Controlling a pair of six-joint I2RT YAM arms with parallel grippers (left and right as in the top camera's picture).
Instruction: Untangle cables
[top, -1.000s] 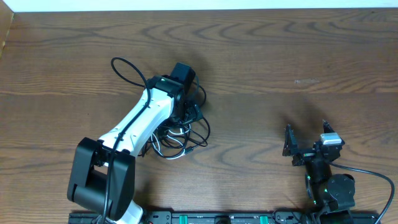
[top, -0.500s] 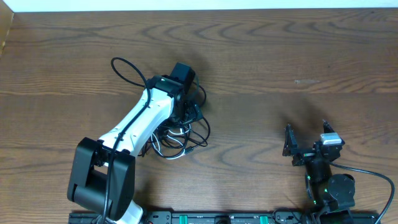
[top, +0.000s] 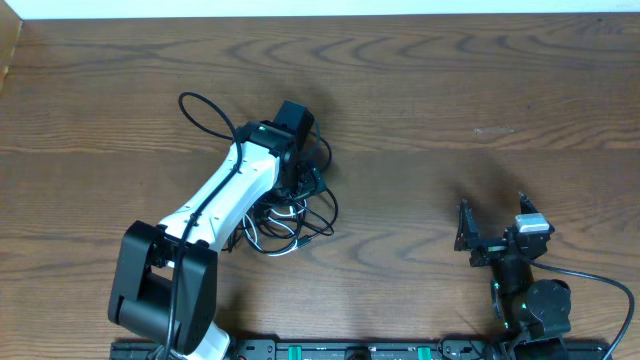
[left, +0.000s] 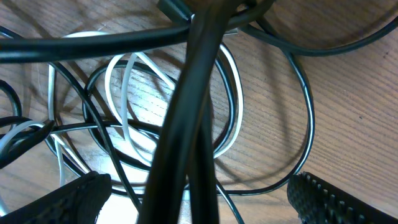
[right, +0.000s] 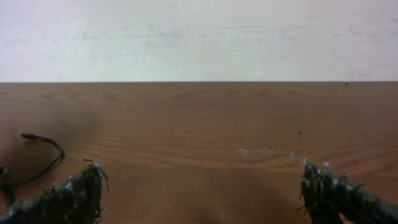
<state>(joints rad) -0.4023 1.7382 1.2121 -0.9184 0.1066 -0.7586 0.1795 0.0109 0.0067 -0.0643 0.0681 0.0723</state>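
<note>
- Left gripper (left: 202, 202) hangs low over the tangle with jaws spread wide. One textured fingertip shows at each lower corner of the wrist view, and nothing is caught between them.
- Right gripper (top: 494, 222) also stands wide and empty. It sits near its own base, well apart from the pile, facing across bare table (top: 450, 90).
- The cables (top: 290, 215) lie in one knot on the left half of the table, partly under the left arm's forearm and wrist.
- Up close, the white cable (left: 122, 93) makes a couple of overlapping loops. Thin black cable (left: 309, 118) sweeps round them in a wider ring, and other black strands cross over and under.
- A thick dark strand (left: 186, 124) runs up the middle of the left wrist view, blurred and very near the lens. I cannot tell whether it belongs to the tangle.
- Step in hand, as I read it: lining up for a first pick, with no strand separated yet.
- Next move calls for settling on a single strand, closing on it alone, then drawing it sideways clear of the heap. The white loop looks easiest to single out.
- Risk: wide jaws over crossed strands may take several at once and tighten the knot.
</note>
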